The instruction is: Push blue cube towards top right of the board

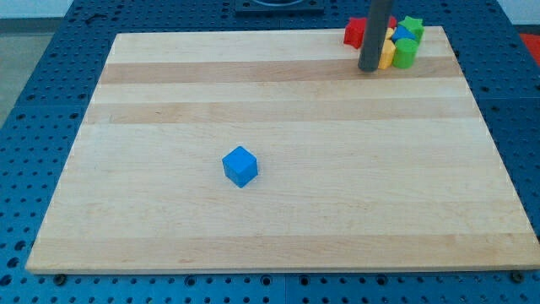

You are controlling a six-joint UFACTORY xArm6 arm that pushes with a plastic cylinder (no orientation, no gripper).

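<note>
The blue cube (240,165) sits alone on the wooden board (278,211), left of centre and a little below the middle. My tip (369,69) is far from it, near the view's top right, resting on the board just left of a cluster of blocks. The dark rod rises from there out of the view's top. The cube and my tip are well apart, with the cube down and to the left of the tip.
A cluster of blocks lies at the board's top right corner: a red block (355,33), a yellow block (387,54), a green block (405,52), a green star-like block (412,25) and a small blue block (401,35). A blue perforated table (34,101) surrounds the board.
</note>
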